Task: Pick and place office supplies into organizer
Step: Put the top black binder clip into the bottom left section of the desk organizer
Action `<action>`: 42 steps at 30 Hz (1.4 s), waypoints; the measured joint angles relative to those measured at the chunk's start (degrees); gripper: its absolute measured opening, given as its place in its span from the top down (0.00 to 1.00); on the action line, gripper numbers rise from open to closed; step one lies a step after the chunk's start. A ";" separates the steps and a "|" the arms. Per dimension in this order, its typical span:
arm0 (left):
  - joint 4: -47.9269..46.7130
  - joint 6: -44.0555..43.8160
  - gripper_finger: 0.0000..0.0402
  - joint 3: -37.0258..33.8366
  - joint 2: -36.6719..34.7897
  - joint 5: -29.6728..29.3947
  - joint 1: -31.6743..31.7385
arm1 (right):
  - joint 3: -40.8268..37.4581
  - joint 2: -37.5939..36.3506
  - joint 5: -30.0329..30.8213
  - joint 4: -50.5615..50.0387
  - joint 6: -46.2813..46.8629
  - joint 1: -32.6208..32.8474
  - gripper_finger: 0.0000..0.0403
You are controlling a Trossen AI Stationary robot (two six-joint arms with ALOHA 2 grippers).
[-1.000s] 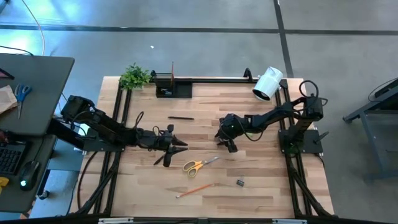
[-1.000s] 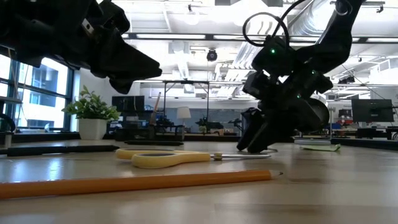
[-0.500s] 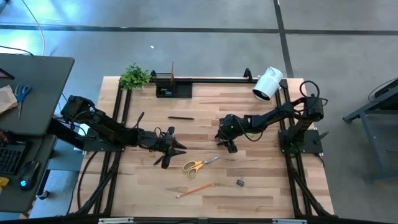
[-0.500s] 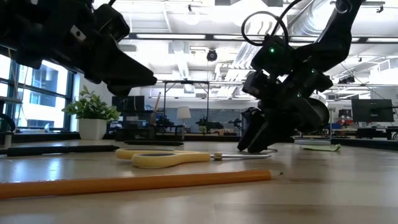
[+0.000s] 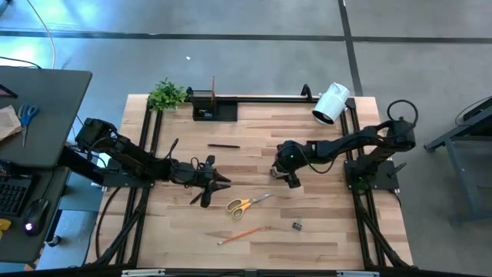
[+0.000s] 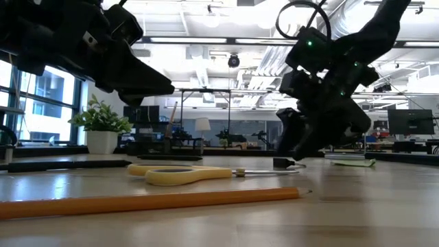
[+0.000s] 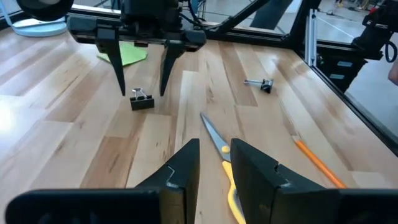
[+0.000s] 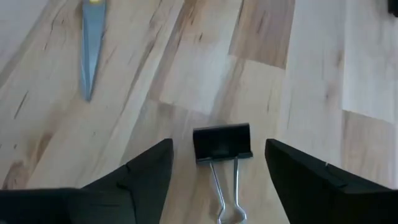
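Observation:
A small black binder clip (image 8: 222, 142) lies flat on the wooden table, its wire handles pointing toward my right wrist. My right gripper (image 7: 142, 92) is open just above it, one finger on each side and neither touching; in the high view it is at mid-table (image 5: 278, 174). My left gripper (image 7: 215, 144) hovers left of the yellow-handled scissors (image 5: 247, 204), empty, with a narrow gap between its fingers. An orange pencil (image 5: 241, 235), a second binder clip (image 5: 297, 225) and a black pen (image 5: 223, 145) lie loose. A lime-green sticky pad (image 7: 127, 53) lies behind the right gripper. The black organizer (image 5: 214, 110) stands at the far edge.
A small green plant (image 5: 165, 95) stands left of the organizer and a white cylinder (image 5: 330, 102) lies at the far right corner. Black frame rails run along the table's left, right and far sides. A side desk with blue-handled scissors (image 5: 28, 115) stands left of the table.
My right gripper has drawn back a little toward the table's right edge and slightly up. The binder clip that its fingers covered in the low view now shows on the table in front of them.

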 joint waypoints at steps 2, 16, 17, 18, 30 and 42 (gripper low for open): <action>0.00 0.01 0.80 0.00 -0.01 0.00 0.00 | -0.60 0.41 -0.98 2.04 0.00 -0.22 0.39; -0.04 1.38 0.80 0.00 -0.04 -0.02 0.00 | -4.52 4.70 -1.44 13.15 0.92 -0.99 0.41; -0.15 1.33 0.80 0.00 -0.04 -0.02 0.00 | -4.48 4.94 -1.42 13.66 1.14 -0.99 0.41; -0.21 1.18 0.80 0.00 -0.04 -0.02 0.00 | -4.48 5.10 -1.22 14.09 1.63 -0.99 0.41; -0.26 1.18 0.80 0.00 -0.04 -0.24 0.00 | -4.32 5.16 -2.33 11.91 1.70 -0.97 0.58; -0.31 1.40 0.80 0.00 -0.21 -0.25 0.00 | -2.41 5.61 -0.78 15.77 1.90 -0.95 0.62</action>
